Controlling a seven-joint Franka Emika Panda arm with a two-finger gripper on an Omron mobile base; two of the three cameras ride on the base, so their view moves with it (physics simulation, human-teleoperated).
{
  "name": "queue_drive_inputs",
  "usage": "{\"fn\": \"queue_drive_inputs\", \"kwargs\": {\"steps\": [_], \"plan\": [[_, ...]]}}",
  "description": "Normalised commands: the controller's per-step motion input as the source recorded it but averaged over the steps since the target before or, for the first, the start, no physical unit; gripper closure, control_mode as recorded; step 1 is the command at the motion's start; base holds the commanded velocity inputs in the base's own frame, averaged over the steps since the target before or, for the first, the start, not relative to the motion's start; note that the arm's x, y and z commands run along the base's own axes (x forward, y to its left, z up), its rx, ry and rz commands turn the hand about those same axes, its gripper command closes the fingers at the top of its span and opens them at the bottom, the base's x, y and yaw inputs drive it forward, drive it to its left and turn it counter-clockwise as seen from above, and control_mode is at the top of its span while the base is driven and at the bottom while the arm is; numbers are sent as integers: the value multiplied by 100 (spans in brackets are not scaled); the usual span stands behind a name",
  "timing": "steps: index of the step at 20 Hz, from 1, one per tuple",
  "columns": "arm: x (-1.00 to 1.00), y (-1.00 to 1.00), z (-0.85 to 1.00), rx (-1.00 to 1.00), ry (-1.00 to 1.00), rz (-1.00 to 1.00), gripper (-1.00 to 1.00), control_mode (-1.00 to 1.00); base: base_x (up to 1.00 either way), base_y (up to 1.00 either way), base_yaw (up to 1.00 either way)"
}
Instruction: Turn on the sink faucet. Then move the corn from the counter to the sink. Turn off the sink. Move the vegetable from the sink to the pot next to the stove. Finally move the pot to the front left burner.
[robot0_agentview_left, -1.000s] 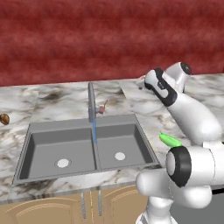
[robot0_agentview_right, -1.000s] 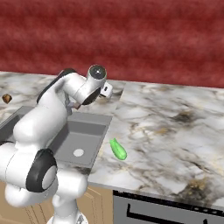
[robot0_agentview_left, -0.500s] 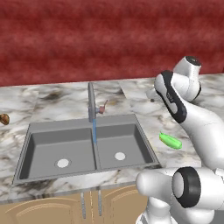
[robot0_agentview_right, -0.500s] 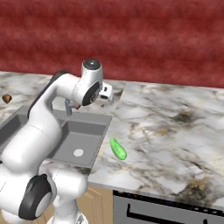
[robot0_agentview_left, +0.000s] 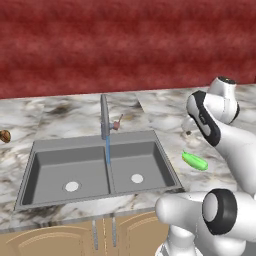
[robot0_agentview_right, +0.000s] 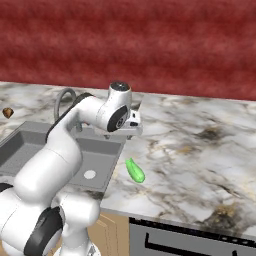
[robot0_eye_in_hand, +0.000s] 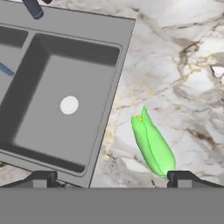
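Green husk nearly hides the corn; a speck of yellow shows at one pointed end in my hand view. It lies flat on the counter, just beside the sink's right rim, outside the basins, touching nothing else.

My fingers stand wide apart with nothing between them. My gripper hangs above the counter beside the sink; one fingertip sits over the sink's near rim, the other just past the corn's blunt end. No contact with the cob.

Sink: two grey basins, each with a round white drain. Neither basin holds any object. A thin blue stream of water falls from the sink faucet onto the divider between the basins; in my hand view it shows as a short blue streak at the left edge.

Left base view adds the faucet's small reddish lever on its right side, and a brown roundish lump on the counter well left of the sink. Right base view shows that lump too, behind the sink's far left corner, plus the front edge of an oven below the counter, right of the sink.

Arm pose: my elbow is bent high over the sink's right end, forearm reaching right, wrist turned down so the hand looks at the counter.
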Motion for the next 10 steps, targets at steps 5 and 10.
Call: {"fn": "queue_drive_inputs", "kwargs": {"steps": [5, 10], "plan": [[0, -36, -51, -2, 3, 14, -100, -100, 0, 0, 0], [0, -28, -42, -3, 0, 14, -100, -100, 0, 0, 0]]}}
